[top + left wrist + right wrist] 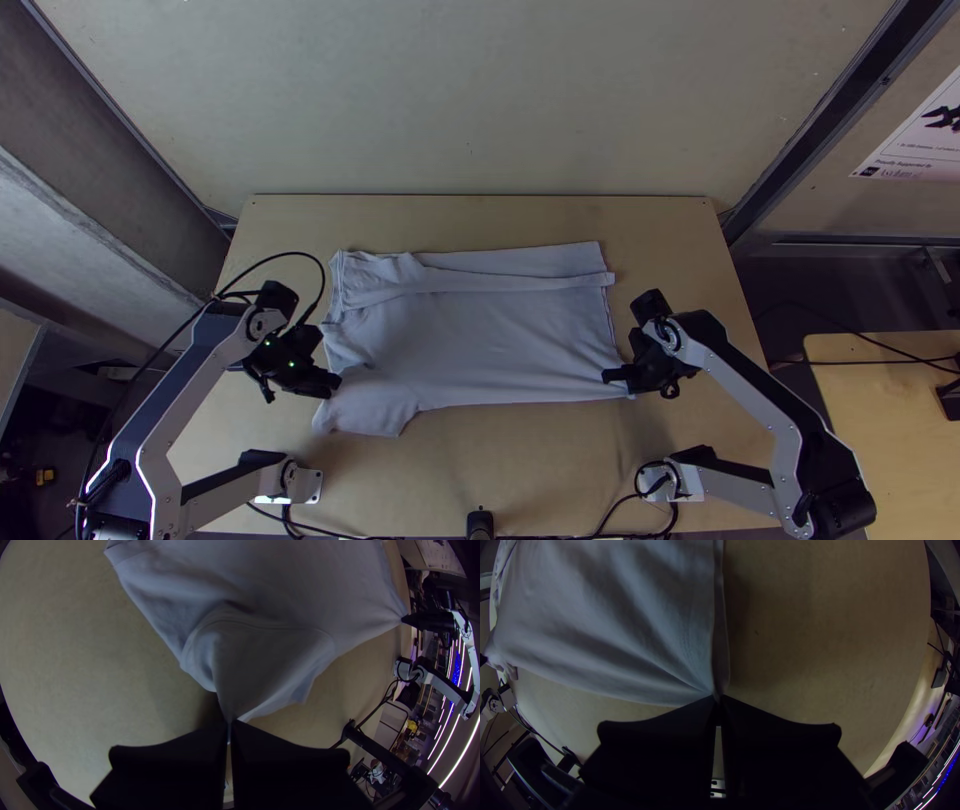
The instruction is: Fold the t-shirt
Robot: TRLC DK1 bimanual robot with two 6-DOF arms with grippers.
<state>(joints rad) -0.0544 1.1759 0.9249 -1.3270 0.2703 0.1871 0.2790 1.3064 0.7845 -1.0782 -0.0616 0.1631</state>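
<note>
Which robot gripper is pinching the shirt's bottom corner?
The right gripper, at the hem corner; the left gripper pinches a sleeve instead.

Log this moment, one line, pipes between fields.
Left gripper: shut on t-shirt by sleeve | right gripper: shut on hem corner | far side: layered

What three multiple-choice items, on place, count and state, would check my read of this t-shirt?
1. Where does the right gripper hold the t-shirt?
A) collar
B) near hem corner
C) far sleeve

2. How many grippers pinch cloth?
A) none
B) one
C) two

3. How does the t-shirt lie?
A) laid out, fold along far side
B) balled up
C) hanging in the air

1 B: creases converge on its fingertips there.
2 C: the left gripper also pinches the near sleeve.
3 A: the top view shows a folded band.
</note>
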